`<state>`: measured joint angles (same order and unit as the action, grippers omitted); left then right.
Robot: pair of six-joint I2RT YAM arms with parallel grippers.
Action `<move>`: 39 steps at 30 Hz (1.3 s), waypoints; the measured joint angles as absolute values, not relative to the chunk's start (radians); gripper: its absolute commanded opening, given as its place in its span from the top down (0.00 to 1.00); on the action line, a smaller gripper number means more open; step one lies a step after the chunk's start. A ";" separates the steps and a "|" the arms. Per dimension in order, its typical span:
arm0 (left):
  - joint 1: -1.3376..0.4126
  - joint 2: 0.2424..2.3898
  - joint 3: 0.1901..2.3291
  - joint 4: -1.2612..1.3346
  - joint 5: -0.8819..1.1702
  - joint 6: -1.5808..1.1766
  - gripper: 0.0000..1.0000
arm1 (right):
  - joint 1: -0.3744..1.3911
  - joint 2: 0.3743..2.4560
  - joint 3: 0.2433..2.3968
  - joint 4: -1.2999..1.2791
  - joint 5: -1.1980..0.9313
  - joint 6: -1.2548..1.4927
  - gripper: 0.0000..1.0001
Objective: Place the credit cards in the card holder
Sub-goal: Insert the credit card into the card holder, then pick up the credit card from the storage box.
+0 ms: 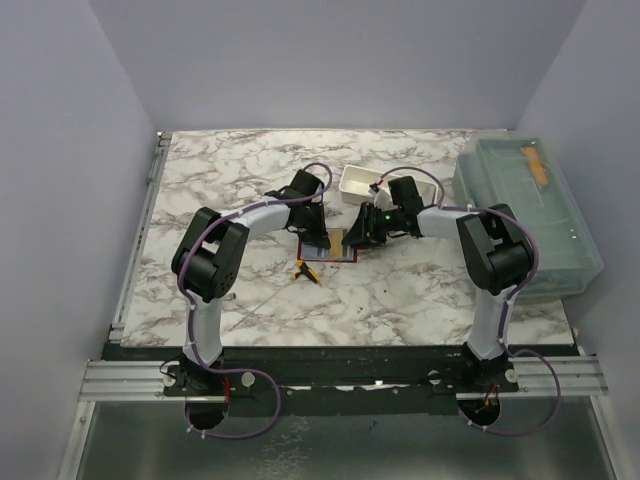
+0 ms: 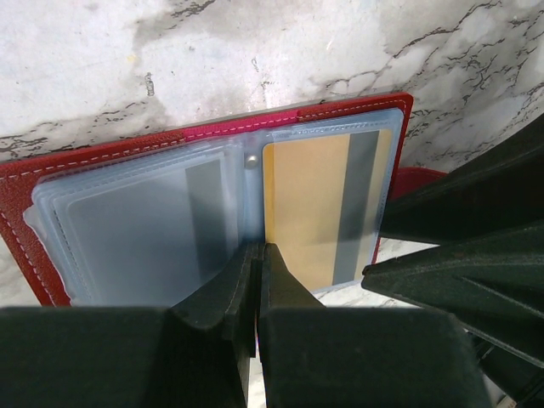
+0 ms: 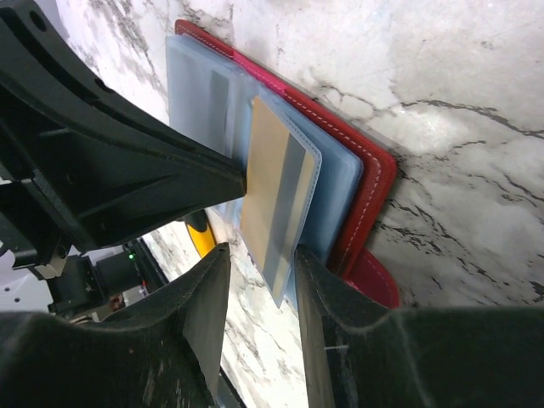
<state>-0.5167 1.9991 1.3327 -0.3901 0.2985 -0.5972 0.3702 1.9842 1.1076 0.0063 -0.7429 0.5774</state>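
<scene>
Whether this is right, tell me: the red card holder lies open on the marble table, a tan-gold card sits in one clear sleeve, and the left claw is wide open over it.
Not quite. The left claw is shut, its fingers pressed together over the open red card holder; the left wrist view shows it. The tan-gold card in its sleeve and the marble table are right.

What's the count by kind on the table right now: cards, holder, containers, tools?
Credit cards: 2, a tan-gold card and a pale card, both behind the holder's clear sleeves
Card holder: 1, red, lying open
White tray: 1
Clear lidded bin: 1
Yellow-handled tool: 1
Total: 6
</scene>
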 measured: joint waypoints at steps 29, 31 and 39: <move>-0.299 1.554 1.391 -0.519 0.352 -0.523 0.45 | 0.551 2.082 1.413 -0.084 -0.743 0.604 0.50; -0.299 1.579 1.422 -0.518 0.374 -0.522 0.44 | 0.537 2.064 1.410 -0.130 -0.708 0.585 0.48; -0.305 1.719 1.511 -0.520 0.471 -0.517 0.43 | 0.382 1.848 1.390 -0.374 -0.349 0.460 0.25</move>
